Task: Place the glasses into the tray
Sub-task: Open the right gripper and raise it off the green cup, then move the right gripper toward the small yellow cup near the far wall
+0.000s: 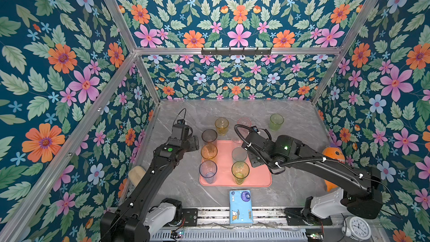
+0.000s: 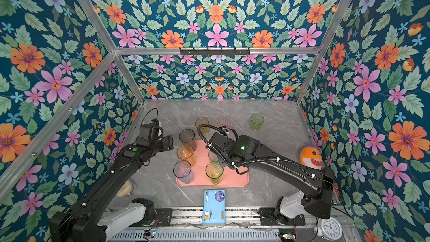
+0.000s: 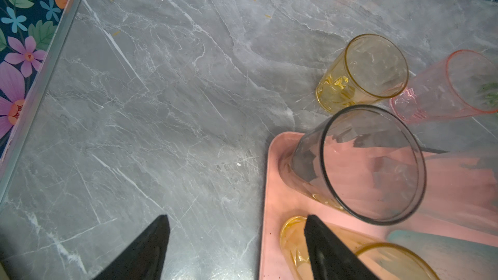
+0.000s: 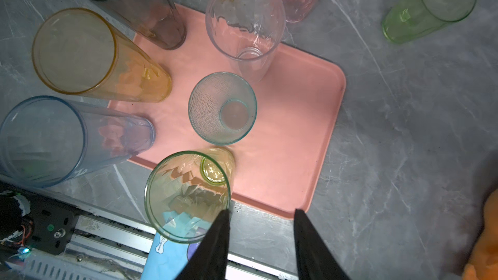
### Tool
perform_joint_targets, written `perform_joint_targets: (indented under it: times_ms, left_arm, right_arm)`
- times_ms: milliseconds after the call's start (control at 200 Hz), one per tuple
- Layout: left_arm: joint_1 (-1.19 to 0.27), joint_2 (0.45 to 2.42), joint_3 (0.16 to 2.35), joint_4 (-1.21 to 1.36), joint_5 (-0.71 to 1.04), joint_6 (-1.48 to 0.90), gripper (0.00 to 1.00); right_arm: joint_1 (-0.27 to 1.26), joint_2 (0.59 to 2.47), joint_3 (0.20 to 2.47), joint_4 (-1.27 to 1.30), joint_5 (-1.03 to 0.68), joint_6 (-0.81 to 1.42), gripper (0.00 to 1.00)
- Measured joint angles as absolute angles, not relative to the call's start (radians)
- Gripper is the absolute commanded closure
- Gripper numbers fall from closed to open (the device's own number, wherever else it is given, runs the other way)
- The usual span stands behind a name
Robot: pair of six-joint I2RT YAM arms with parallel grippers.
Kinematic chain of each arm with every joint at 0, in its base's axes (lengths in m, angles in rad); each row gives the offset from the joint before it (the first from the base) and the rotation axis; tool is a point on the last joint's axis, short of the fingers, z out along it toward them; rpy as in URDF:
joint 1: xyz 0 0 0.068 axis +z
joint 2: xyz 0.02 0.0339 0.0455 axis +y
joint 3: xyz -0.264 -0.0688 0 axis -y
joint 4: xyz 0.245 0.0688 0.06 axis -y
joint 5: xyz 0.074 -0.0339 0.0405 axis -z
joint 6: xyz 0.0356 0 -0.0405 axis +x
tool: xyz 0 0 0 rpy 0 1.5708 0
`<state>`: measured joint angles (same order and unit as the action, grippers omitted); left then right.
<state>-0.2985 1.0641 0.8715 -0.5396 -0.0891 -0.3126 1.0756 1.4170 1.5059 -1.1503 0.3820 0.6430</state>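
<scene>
Right wrist view: right tool [image 4: 261, 211] spread, empty, over the tray [image 4: 310, 103] edge.

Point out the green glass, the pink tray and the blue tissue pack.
green glass [image 1: 276, 124], in a top view, on its side wall
pink tray [image 1: 258, 179], in a top view, on bare floor near a corner
blue tissue pack [image 1: 240, 206], in a top view, on the middle of its top

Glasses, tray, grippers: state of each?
Grey tumbler: upright, on tray.
Amber tumbler: upright, on tray.
Blue-grey tumbler: upright, on tray.
Yellow-green tumbler: upright, on tray.
Teal tumbler: upright, on tray.
Clear tumbler: upright, on tray.
Yellow tumbler: upright, off tray.
Pink tumbler: upright, off tray.
Green tumbler: upright, off tray.
Tray: holds six tumblers.
Left gripper: open, empty.
Right gripper: open, empty.
</scene>
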Motion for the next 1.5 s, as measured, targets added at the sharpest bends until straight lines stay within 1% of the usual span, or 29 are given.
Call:
perform_joint_targets:
  times_ms: [135, 310, 715, 1090, 1500]
  left_arm:
    - [-0.299, 1.064, 0.871, -0.540, -0.089, -0.313, 0.18]
    - [-0.299, 1.063, 0.871, -0.540, -0.093, -0.313, 0.18]
    - [-0.299, 1.068, 0.871, -0.540, -0.112, -0.309, 0.18]
    - [-0.299, 1.068, 0.871, -0.540, -0.133, -0.309, 0.18]
    - [-0.298, 1.053, 0.872, -0.540, -0.144, -0.308, 0.18]
  right_arm:
    - [1.048, 1.385, 1.510, -1.140, 0.422, 0.604, 0.55]
    - [0.978, 1.361, 1.510, -1.086, 0.432, 0.540, 0.55]
    - [0.836, 1.384, 1.549, -0.949, 0.424, 0.383, 0.50]
    - [0.703, 1.510, 1.676, -0.910, 0.326, 0.294, 0.49]
    - [0.613, 1.708, 1.872, -0.918, 0.201, 0.252, 0.50]
